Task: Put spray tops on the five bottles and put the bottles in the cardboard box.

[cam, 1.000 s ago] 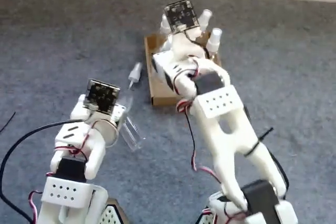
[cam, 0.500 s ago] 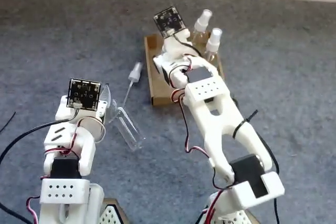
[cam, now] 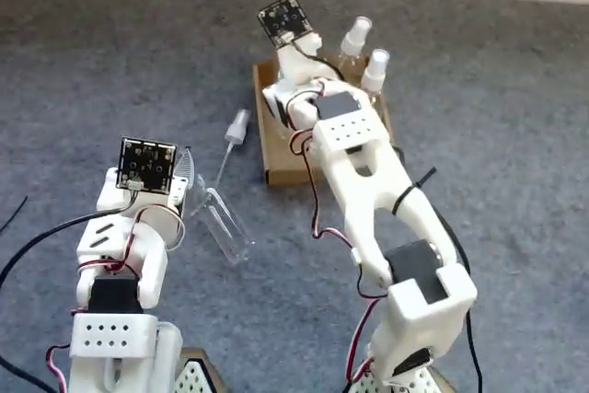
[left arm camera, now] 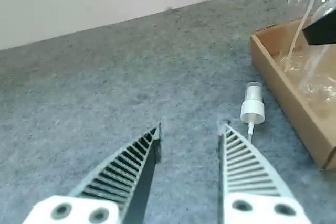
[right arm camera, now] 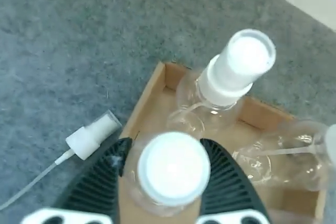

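While the right pincer (right arm camera: 167,153) clamps a capped spray bottle (right arm camera: 173,174) over the cardboard box (right arm camera: 149,95), upper centre in the high view | left pincer (left arm camera: 189,132) apart beside loose spray top (left arm camera: 252,109) | bottle likely light, slick plastic: grip mid-body, gently.

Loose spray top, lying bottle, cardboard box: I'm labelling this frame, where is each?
loose spray top (cam: 239,126), high view, white head.
lying bottle (cam: 226,225), high view, mid-body.
cardboard box (cam: 277,161), high view, bare floor.
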